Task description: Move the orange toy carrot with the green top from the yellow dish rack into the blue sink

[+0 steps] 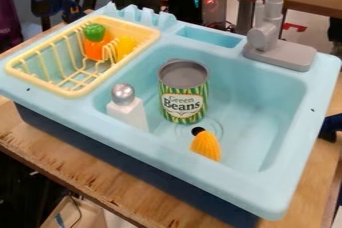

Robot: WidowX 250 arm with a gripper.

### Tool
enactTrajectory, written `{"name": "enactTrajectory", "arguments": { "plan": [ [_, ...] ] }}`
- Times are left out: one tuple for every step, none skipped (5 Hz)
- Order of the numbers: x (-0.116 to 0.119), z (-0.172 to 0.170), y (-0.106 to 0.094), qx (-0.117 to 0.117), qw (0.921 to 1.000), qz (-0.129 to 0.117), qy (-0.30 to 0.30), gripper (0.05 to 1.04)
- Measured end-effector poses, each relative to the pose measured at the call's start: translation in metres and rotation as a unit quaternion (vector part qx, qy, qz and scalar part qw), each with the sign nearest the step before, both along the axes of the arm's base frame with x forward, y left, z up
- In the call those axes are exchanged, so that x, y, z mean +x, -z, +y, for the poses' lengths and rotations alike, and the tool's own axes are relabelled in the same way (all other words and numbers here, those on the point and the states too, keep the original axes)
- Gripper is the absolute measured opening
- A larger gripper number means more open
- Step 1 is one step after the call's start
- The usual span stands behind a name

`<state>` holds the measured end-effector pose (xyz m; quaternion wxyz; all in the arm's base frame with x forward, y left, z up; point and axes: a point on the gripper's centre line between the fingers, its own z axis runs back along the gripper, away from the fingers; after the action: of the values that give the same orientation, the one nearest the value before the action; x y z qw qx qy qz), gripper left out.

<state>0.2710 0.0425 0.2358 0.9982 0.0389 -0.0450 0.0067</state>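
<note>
A can with a green and yellow striped label [184,92] stands upright in the light blue sink basin [267,97], its grey top facing up. Left of it, by the basin's near left wall, is a white shaker [127,109] with a silver top. A yellow-orange corn cob [206,146] lies beside the dark drain hole, towards the basin's near side. In the pale yellow dish rack [75,92] at the left are an orange object with a green top [95,44] and, touching or close to it, a yellow object [125,47].
A grey faucet [268,34] rises at the sink's back right corner. The sink unit stands on a wooden table [80,164]. Behind the rack are a blue clamp [50,1] and dark upright shapes. A small recessed compartment [208,37] lies along the sink's back edge.
</note>
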Motion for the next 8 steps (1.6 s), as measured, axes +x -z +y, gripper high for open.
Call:
{"name": "enactTrajectory", "arguments": {
  "plan": [
    [0.001,0.000,0.008,-0.002,0.9999,0.015,0.002,1.005],
    [0.006,0.023,0.012,-0.007,0.9996,0.026,-0.012,1.005],
    [0.013,0.051,0.018,-0.012,0.9988,0.036,-0.031,1.005],
    [0.021,0.073,0.024,-0.016,0.9985,0.038,-0.037,1.005],
    [0.035,0.085,0.037,-0.020,0.9986,0.041,-0.026,1.005],
    [0.048,0.089,0.045,-0.022,0.9988,0.041,-0.011,1.005],
    [0.058,0.091,0.057,-0.031,0.9984,0.047,0.005,1.005],
    [0.069,0.095,0.068,-0.033,0.9979,0.054,0.014,1.005]
  ]
}}
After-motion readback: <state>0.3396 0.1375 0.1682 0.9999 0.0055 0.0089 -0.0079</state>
